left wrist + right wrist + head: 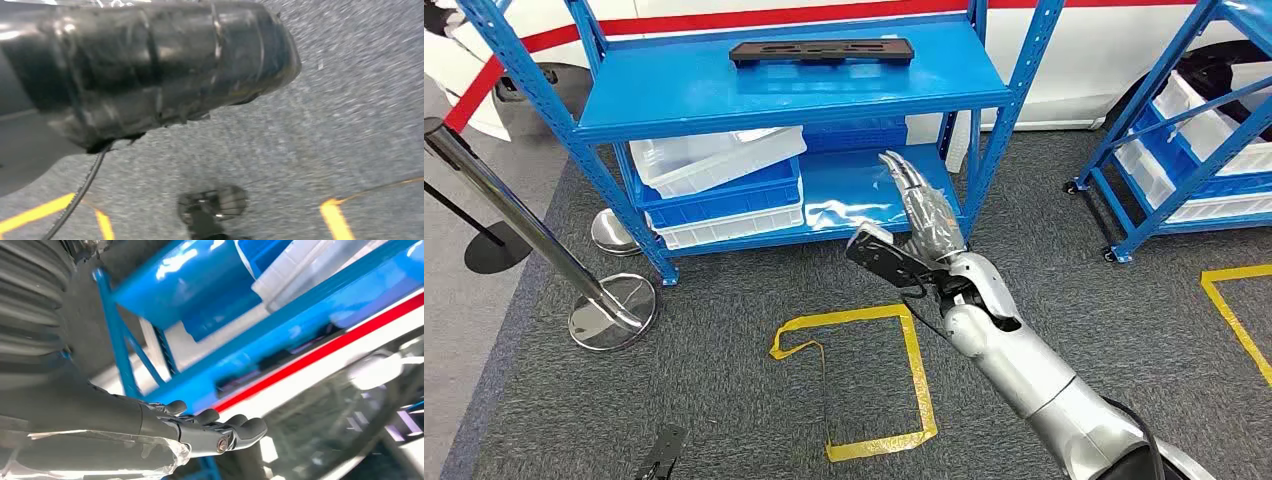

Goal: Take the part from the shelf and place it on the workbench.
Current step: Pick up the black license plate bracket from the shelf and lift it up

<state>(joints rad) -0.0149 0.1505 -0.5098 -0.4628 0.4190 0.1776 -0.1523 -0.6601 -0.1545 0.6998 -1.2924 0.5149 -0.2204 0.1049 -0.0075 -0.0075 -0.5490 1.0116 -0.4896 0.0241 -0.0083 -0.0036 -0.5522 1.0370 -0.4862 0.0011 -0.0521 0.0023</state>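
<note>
Black, long and flat, the part (821, 51) lies on the top board of the blue shelf (674, 115), near its back edge. The right hand (921, 205) is raised before the shelf, fingers (235, 429) straight, holding nothing. The left hand (150, 70) is blurred; I cannot tell its fingers.

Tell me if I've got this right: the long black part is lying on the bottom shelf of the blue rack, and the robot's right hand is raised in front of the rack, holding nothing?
Not quite. The long black part lies on the top shelf of the blue rack, not the bottom one, as the head view shows. The rest holds: the right hand is raised in front of the rack, fingers apart, holding nothing.
</note>
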